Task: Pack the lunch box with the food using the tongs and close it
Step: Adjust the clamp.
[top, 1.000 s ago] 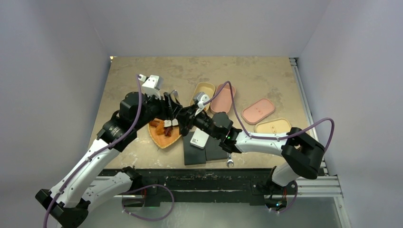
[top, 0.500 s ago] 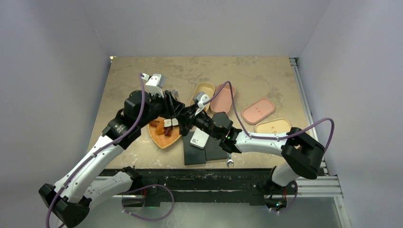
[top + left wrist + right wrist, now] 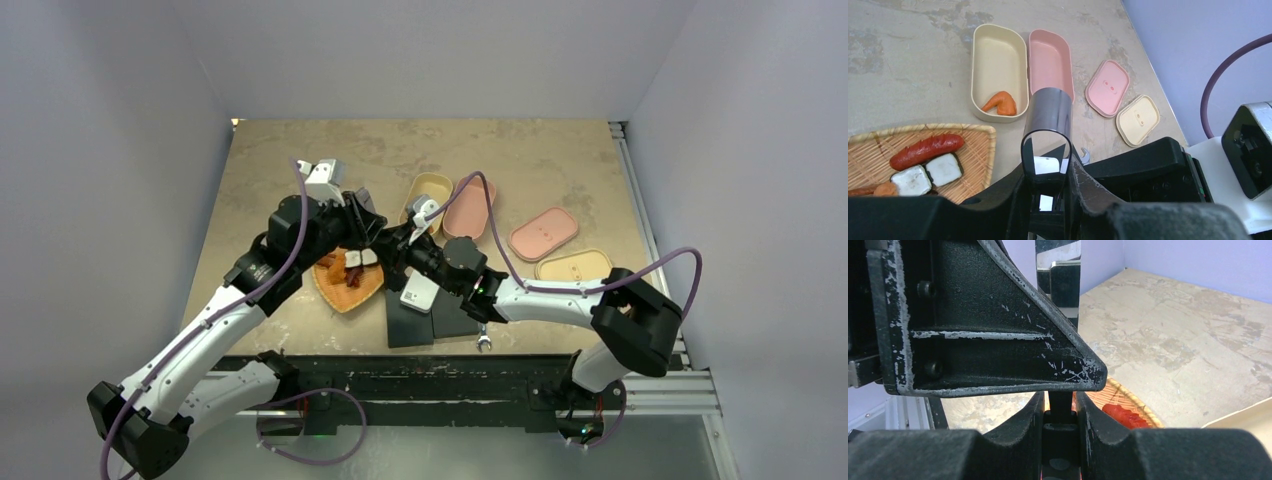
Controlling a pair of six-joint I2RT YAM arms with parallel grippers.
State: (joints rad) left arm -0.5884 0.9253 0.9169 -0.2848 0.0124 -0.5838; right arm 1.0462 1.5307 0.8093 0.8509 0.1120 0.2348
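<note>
The tongs (image 3: 1048, 111) hang in the air between both grippers, above the woven tray (image 3: 345, 298). My left gripper (image 3: 1046, 159) has its fingers against both sides of the tongs' shiny looped end. My right gripper (image 3: 1061, 407) is shut on the tongs' black part (image 3: 1061, 404), just under the left gripper's finger (image 3: 988, 325). Food lies on the tray (image 3: 975, 131): a red sausage (image 3: 926, 150), black-and-white rice pieces (image 3: 945, 169) and an orange bit (image 3: 886, 189). The cream lunch box (image 3: 998, 60) holds one orange piece (image 3: 1000, 103). In the top view the grippers (image 3: 368, 228) (image 3: 392, 252) nearly touch.
A pink box (image 3: 1050, 60) stands right beside the cream one. A pink lid (image 3: 1108, 87) and a cream lid (image 3: 1138, 120) lie to their right. A small silver wrench (image 3: 483, 343) and dark flat slabs (image 3: 410, 322) sit near the front edge.
The left gripper has shifted slightly right toward the right gripper and its fingers have closed in on the tongs' looped end. The right arm has barely moved.
</note>
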